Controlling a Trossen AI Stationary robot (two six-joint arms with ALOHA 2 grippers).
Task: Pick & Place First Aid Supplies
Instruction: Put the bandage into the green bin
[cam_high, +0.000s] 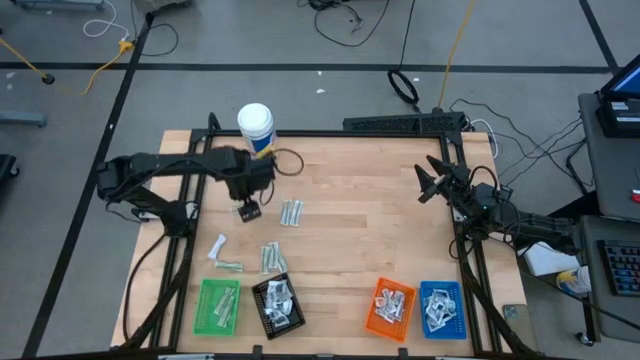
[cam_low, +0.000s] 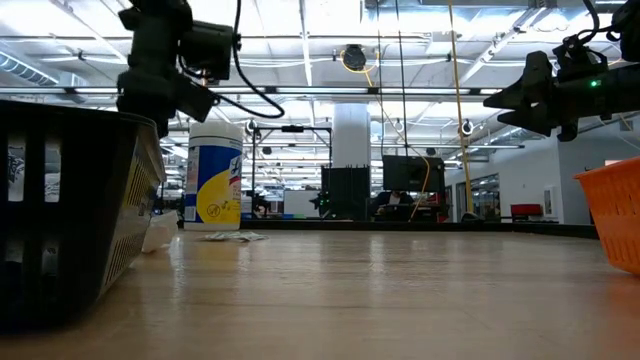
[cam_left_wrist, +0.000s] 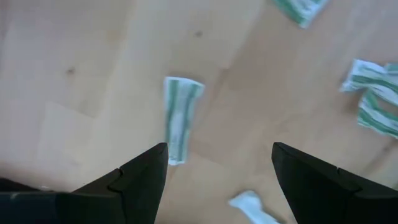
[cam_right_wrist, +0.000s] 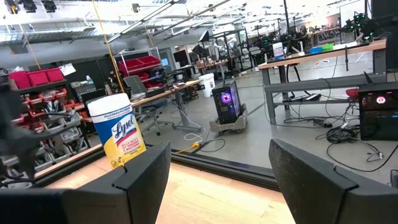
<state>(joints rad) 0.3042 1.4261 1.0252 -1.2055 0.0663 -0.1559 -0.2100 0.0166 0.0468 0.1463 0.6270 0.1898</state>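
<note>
The left gripper (cam_left_wrist: 219, 163) hovers with jaws spread and empty over a green-striped strip (cam_left_wrist: 179, 118) lying just ahead on the surface (cam_high: 360, 240), so descending to pinch it seems next, while the right gripper (cam_high: 432, 180) waits, open

Bottle (cam_high: 256, 128) at tabletop (cam_high: 350, 240) rear-left; loose packets (cam_high: 291, 212) left of centre; four trays (cam_high: 219, 306) along front edge.
</note>
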